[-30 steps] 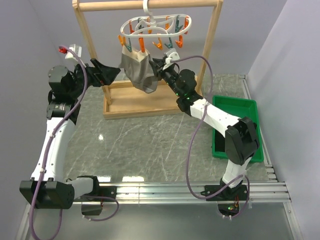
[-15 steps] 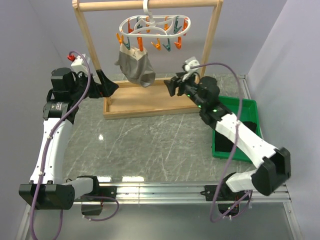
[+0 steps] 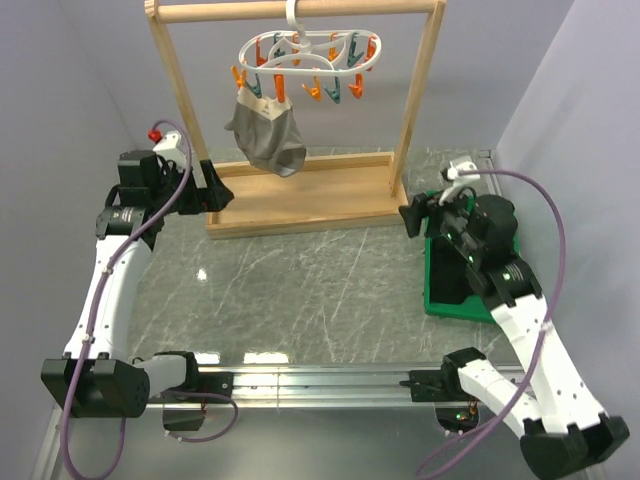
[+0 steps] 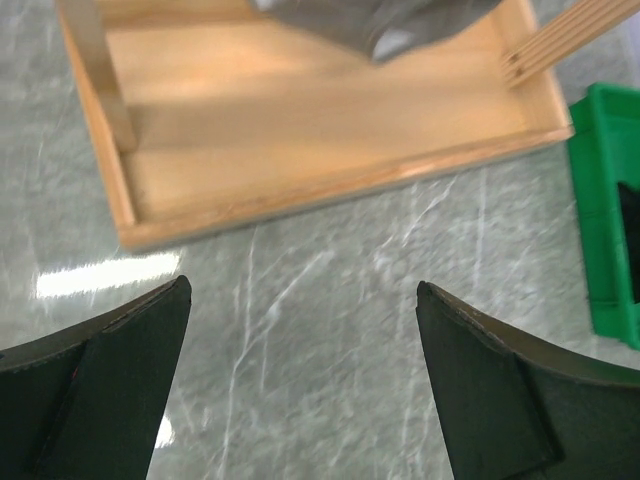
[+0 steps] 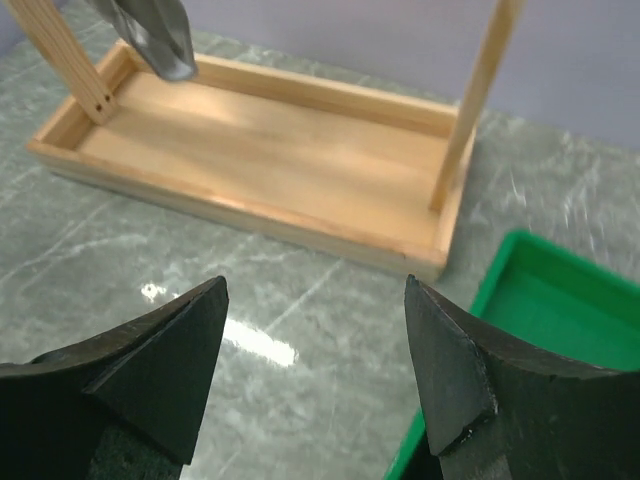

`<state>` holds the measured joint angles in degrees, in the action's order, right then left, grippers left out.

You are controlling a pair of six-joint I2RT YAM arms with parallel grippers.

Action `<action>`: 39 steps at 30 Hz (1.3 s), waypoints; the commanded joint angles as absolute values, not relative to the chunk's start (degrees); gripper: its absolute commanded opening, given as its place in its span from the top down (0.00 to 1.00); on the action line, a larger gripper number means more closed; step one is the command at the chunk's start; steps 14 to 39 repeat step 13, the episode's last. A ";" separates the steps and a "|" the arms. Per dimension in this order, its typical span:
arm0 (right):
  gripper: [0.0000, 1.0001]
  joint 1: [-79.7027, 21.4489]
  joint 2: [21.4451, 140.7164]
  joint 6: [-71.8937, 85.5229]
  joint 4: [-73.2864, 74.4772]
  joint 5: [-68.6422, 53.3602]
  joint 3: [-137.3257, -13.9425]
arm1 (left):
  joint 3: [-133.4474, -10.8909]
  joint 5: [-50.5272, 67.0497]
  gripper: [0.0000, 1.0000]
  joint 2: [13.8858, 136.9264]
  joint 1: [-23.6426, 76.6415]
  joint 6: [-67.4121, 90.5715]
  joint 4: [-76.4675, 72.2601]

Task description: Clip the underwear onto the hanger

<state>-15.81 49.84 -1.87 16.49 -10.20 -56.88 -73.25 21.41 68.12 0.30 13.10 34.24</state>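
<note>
The taupe underwear hangs from clothespins on the white hanger, which is hooked on the top bar of the wooden rack. Its lower edge shows in the left wrist view and in the right wrist view. My left gripper is open and empty, raised beside the rack's left upright, well apart from the underwear. My right gripper is open and empty, right of the rack beside the green tray. Both wrist views show wide-open jaws over the marble table.
The wooden rack has a tray-like base and two uprights. A green tray stands at the right edge and holds a dark cloth. Grey marble table lies in front of the rack.
Both grippers have let go of the underwear and drawn back from the rack. The right arm swung far right towards the green tray; the left moved down and left. The underwear hangs by itself.
</note>
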 commanded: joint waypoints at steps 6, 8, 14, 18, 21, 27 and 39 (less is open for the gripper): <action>0.21 -8.80 36.23 2.72 20.92 -13.00 -44.05 | -66.27 13.54 0.01 60.21 0.09 7.30 32.34; 0.21 -7.21 34.11 3.16 21.09 -14.06 -41.40 | -65.75 14.15 0.01 58.36 0.09 6.59 33.05; 0.21 -5.28 29.71 3.86 21.62 -14.85 -38.76 | -63.90 14.77 0.00 55.03 0.09 7.29 34.19; 0.21 -5.28 29.71 3.86 21.62 -14.85 -38.76 | -63.90 14.77 0.00 55.03 0.09 7.29 34.19; 0.21 -5.28 29.71 3.86 21.62 -14.85 -38.76 | -63.90 14.77 0.00 55.03 0.09 7.29 34.19; 0.21 -5.28 29.71 3.86 21.62 -14.85 -38.76 | -63.90 14.77 0.00 55.03 0.09 7.29 34.19; 0.21 -5.28 29.71 3.86 21.62 -14.85 -38.76 | -63.90 14.77 0.00 55.03 0.09 7.29 34.19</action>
